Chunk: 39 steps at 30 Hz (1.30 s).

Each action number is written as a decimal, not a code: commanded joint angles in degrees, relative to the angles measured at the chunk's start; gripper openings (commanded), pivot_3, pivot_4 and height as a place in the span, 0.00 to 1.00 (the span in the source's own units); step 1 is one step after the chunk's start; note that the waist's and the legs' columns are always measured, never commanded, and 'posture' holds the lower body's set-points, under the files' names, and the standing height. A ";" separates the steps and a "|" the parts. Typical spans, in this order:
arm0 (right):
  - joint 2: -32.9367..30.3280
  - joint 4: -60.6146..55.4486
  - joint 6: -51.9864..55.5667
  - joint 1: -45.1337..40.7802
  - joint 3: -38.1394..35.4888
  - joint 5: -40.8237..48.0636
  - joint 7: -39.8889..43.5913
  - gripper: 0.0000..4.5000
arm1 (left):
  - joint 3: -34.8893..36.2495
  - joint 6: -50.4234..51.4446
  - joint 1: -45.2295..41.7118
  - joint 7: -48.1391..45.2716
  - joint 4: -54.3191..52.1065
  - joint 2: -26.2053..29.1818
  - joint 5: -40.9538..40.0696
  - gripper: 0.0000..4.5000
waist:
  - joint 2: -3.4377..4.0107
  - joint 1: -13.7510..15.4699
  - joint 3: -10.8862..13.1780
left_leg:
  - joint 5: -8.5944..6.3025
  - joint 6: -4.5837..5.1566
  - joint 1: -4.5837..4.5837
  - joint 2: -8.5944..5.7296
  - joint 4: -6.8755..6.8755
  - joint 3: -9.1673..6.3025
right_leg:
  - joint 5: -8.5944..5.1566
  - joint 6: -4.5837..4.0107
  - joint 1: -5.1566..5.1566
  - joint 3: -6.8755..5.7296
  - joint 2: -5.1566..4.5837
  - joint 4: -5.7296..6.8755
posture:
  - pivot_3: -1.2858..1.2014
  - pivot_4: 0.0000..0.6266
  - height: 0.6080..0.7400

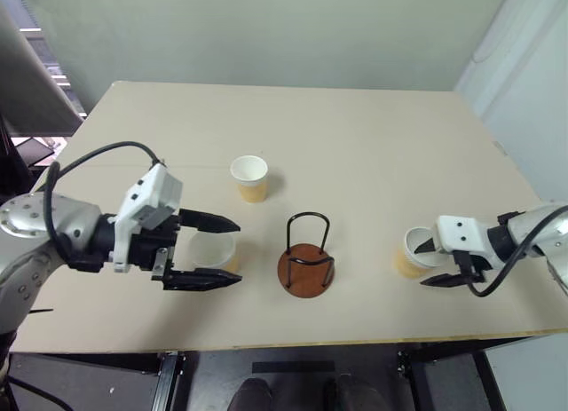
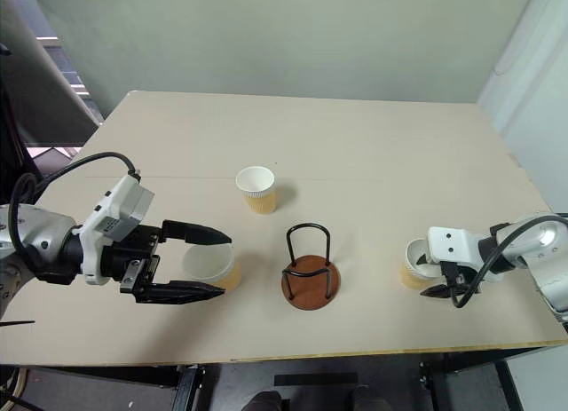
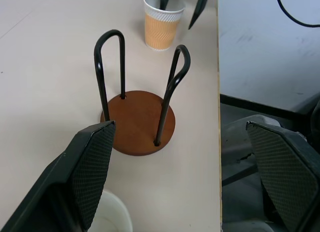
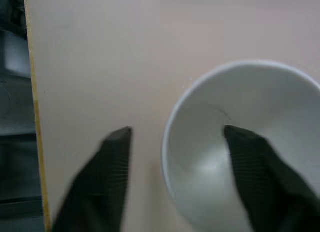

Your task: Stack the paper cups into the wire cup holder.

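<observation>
cups [image 3: 162, 22]: ribbed paper | holder [image 3: 139, 122]: wood base, glossy wire | table [image 1: 373, 145]: matt

Three tan paper cups [image 1: 249, 177] upright, apart; wire cup holder [image 1: 307, 258] seemingly empty, between them.

Both arms are silver-grey metal with rounded joint housings, each ending in a white angular block ahead of a black wrist section. The left hand [image 1: 209, 251] has two long black tapered fingers [image 3: 87, 172] faced with cross-hatched pads. The right hand [image 1: 435, 264] is smaller-looking, black-fingered too. A glossy black cable loops over each forearm.
</observation>
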 commanded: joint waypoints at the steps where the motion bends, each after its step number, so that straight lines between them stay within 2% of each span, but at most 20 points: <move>1: -0.29 0.62 -1.03 -2.33 -0.62 -0.48 0.33 0.31 | 2.66 -1.46 1.18 0.03 -1.33 -0.17 0.07 1.00 | 0.00 0.05 0.00 | 0.00 0.00 -0.01 0.00 0.00 0.00 | 0.00 0.00 0.00 0.00 0.00 -0.01 | 0.52 0.24 1.00; 5: -1.28 0.91 -1.14 -3.33 -1.37 0.55 1.99 0.01 | 2.70 -2.47 2.85 0.77 -0.89 -0.69 1.11 1.00 | 0.00 0.13 0.00 | 0.00 0.00 -0.02 -0.01 0.04 -0.02 | 0.00 0.00 0.01 0.00 -0.02 0.00 | 0.52 0.24 1.00; 11: -2.38 -0.79 1.61 -7.41 -5.50 7.65 6.25 0.01 | -0.37 -4.79 5.39 5.43 -2.41 -3.84 5.38 1.00 | 0.01 0.01 0.01 | 0.00 0.00 -0.03 -0.02 0.06 0.01 | 0.00 0.00 0.01 0.00 -0.01 0.00 | 0.52 0.24 1.00; 15: -1.62 -0.80 6.68 -15.99 -7.83 15.14 9.23 0.01 | -0.64 -7.32 6.56 8.26 -3.48 -7.70 6.82 1.00 | 0.02 -0.01 0.01 | 0.00 -0.01 -0.05 -0.04 0.10 0.01 | 0.00 -0.01 0.01 0.00 0.05 0.00 | 0.52 0.24 1.00; 20: 0.59 -0.46 9.82 -26.51 -7.32 20.22 11.43 0.01 | 3.22 -9.42 8.42 13.19 -5.80 -14.20 4.61 1.00 | 0.01 -0.03 0.00 | 0.01 -0.03 -0.06 -0.03 0.13 -0.01 | -0.01 -0.01 0.01 -0.02 0.10 0.00 | 0.52 0.24 1.00; 25: 7.50 -1.71 10.72 -33.47 -4.06 21.85 10.76 0.01 | 5.84 -5.96 12.41 21.80 -14.25 -18.42 -1.56 1.00 | 0.03 -0.27 0.02 | 0.01 -0.03 -0.04 -0.04 0.20 0.01 | -0.01 -0.01 0.02 -0.04 0.10 0.00 | 0.52 0.24 1.00; 31: 13.84 -3.49 10.31 -35.53 0.32 21.47 11.03 0.01 | 8.92 -5.87 12.12 22.60 -13.59 -15.43 -3.05 1.00 | 0.04 0.07 0.03 | 0.02 -0.04 -0.03 -0.04 0.31 -0.08 | -0.01 -0.01 0.09 -0.13 0.11 0.07 | 0.52 0.24 1.00; 39: 17.37 -4.15 7.41 -33.11 4.91 17.76 9.98 0.01 | 14.17 -4.64 14.41 21.66 -12.32 -11.36 -4.88 1.00 | 0.04 0.04 0.03 | 0.00 -0.05 -0.05 -0.09 0.39 -0.12 | -0.02 -0.03 0.14 -0.13 0.08 0.05 | 0.52 0.24 1.00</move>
